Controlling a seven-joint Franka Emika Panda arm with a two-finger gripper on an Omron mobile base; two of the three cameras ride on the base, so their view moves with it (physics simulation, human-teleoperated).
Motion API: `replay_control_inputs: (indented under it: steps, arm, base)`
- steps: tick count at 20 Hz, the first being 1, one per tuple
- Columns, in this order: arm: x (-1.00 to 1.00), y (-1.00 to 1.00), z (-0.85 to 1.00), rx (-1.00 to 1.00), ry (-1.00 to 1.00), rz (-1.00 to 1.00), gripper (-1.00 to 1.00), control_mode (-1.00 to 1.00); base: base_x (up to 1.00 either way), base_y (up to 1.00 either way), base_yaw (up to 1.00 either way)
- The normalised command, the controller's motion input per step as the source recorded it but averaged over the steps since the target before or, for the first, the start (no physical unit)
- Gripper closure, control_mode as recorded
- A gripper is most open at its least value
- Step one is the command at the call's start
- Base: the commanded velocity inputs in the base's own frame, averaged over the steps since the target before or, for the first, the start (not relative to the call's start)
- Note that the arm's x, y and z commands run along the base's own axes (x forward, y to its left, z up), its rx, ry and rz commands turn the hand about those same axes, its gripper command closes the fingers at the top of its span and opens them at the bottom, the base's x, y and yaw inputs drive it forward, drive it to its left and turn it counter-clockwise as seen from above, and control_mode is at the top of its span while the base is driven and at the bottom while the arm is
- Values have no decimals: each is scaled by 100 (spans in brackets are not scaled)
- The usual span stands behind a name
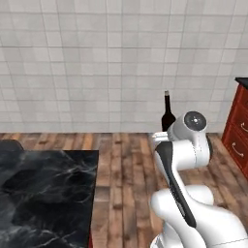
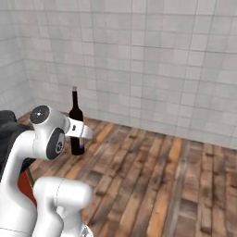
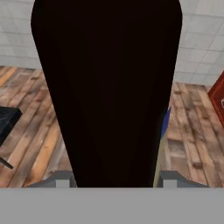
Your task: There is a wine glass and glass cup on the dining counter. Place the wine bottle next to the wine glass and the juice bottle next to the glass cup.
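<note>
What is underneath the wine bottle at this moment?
Below the wine bottle lies wooden floor, not counter: the gripper holds it upright in the air. The arm covers the bottle's base in the left base view.

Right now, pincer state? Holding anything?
Pincer: closed on the wine bottle, gripping its dark body; the bottle is upright and carried in the air above the wooden floor.

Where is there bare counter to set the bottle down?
The black counter at lower left of the left base view shows bare marble up to its right edge. The wine bottle is shut in the fingers above wood floor.
</note>
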Motion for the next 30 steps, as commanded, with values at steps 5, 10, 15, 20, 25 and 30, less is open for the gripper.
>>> replay_control_inputs:
  steps: [5, 10, 15, 20, 25, 30]
  arm:
    - [0, 0, 0, 0, 0, 0, 100, 100]
    - [0, 0, 0, 0, 0, 0, 100, 100]
    - [0, 0, 0, 0, 0, 0, 100, 100]
    - [0, 0, 0, 0, 0, 0, 100, 100]
    - [0, 0, 0, 0, 0, 0, 100, 100]
    - [0, 0, 0, 0, 0, 0, 100, 100]
  base:
    - [58, -33, 26]
    - [57, -30, 28]
    - [56, -20, 38]
    - [54, -8, 53]
    - [52, -5, 59]
    - [48, -4, 61]
